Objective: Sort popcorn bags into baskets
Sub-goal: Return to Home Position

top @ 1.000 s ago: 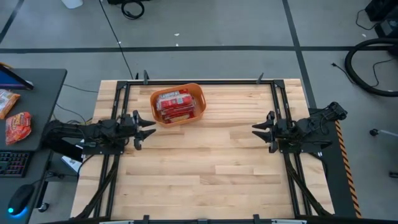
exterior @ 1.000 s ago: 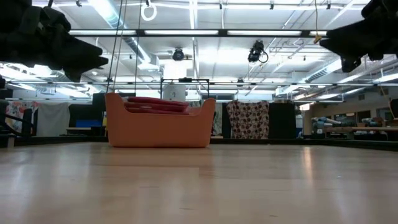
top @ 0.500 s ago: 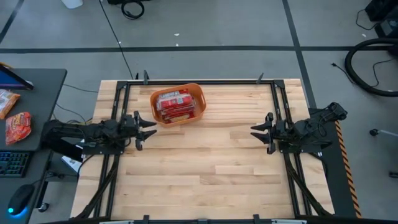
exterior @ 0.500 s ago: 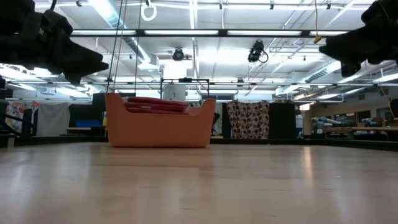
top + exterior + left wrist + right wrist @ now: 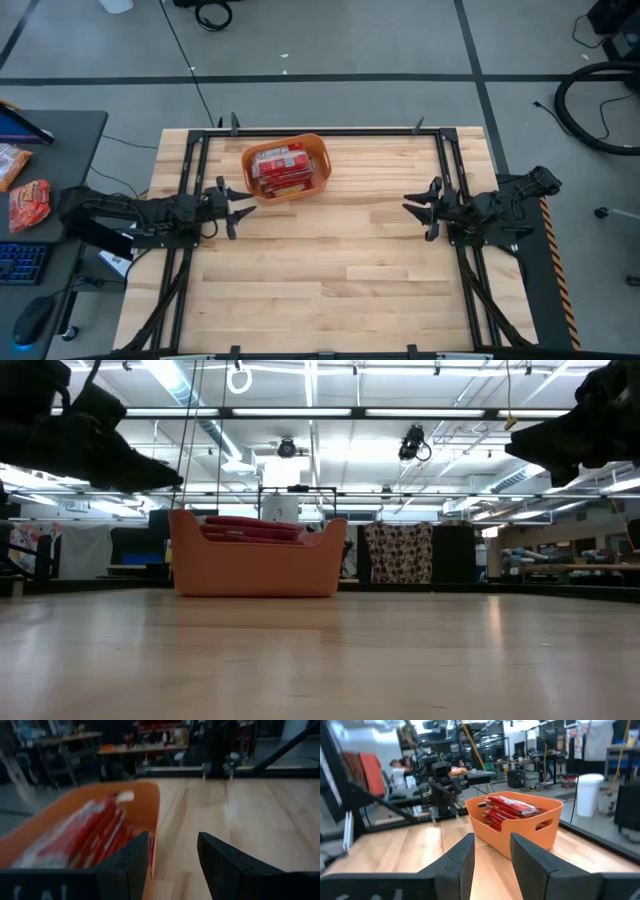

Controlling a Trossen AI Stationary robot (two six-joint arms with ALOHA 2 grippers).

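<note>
The orange basket (image 5: 285, 168) stands on the wooden table at its far side, left of the middle. Several red popcorn bags (image 5: 281, 171) lie stacked inside it, and their tops show above the rim in the low view (image 5: 250, 527). My left gripper (image 5: 237, 209) hovers open and empty just near-left of the basket, pointing toward the table's right. In its wrist view (image 5: 172, 842) the basket (image 5: 152, 802) is close ahead. My right gripper (image 5: 417, 211) hovers open and empty at the table's right side and faces the basket (image 5: 520, 827) from farther off.
A black metal frame (image 5: 320, 131) runs along the table's far edge and down both sides under the arms. Bare wood (image 5: 330, 260) lies between the grippers and toward the near edge. A side desk (image 5: 40, 190) off the table's left holds snack packets and a keyboard.
My left gripper has rolled a little about its own line and dipped slightly beside the basket. The basket and the bags have kept still.
</note>
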